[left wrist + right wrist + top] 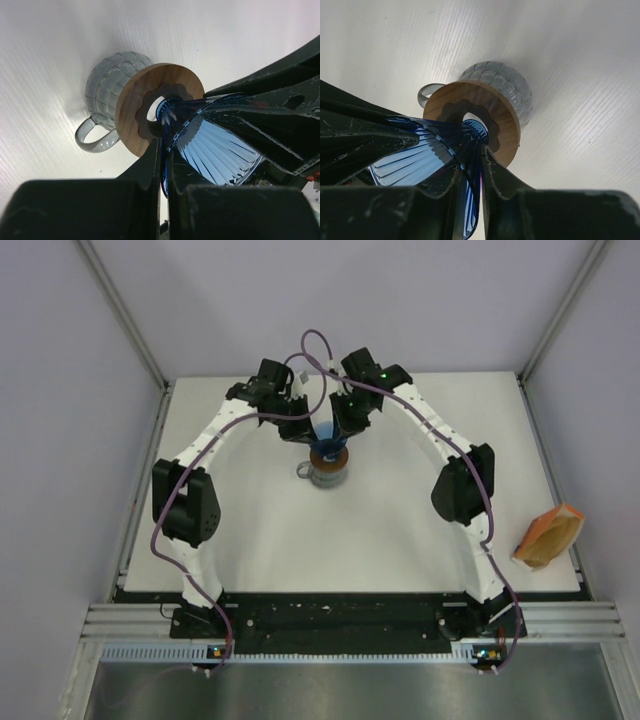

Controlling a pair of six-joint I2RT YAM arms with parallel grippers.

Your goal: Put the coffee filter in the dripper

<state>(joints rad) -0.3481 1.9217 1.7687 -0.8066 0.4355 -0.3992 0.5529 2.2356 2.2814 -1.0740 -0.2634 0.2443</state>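
Since the coffee filter could not be made out in any view, the step in hand looked to be lowering the blue cone into the wooden collar on the mug [325,476] before anything went into it. Doing that well would mean holding the blue cone level, with its wooden collar [135,100] flat across the mug's rim and its mouth left free from above. With both hands crowded at the opening, one would likely have to let go and fetch the paper, while the other gripped lightly enough not to tip the mug. Whether the collar sat fully on the mug or hung just above it could not be told. The stack stood toward 12 o'clock from the middle of the table [380,540], the mug's handle pointing to about 9 o'clock in the overhead view. An orange pack [550,537] lay well apart near the table's edge at about 4 o'clock. The left hand [163,150] had its fingers drawn nearly together, clamped across the thin ribbed wall of the dripper at its rim. The right hand [480,155] did the same on the opposite side of the rim, its fingers closed to a narrow slit on the blue wall. Neither hand touched the mug.
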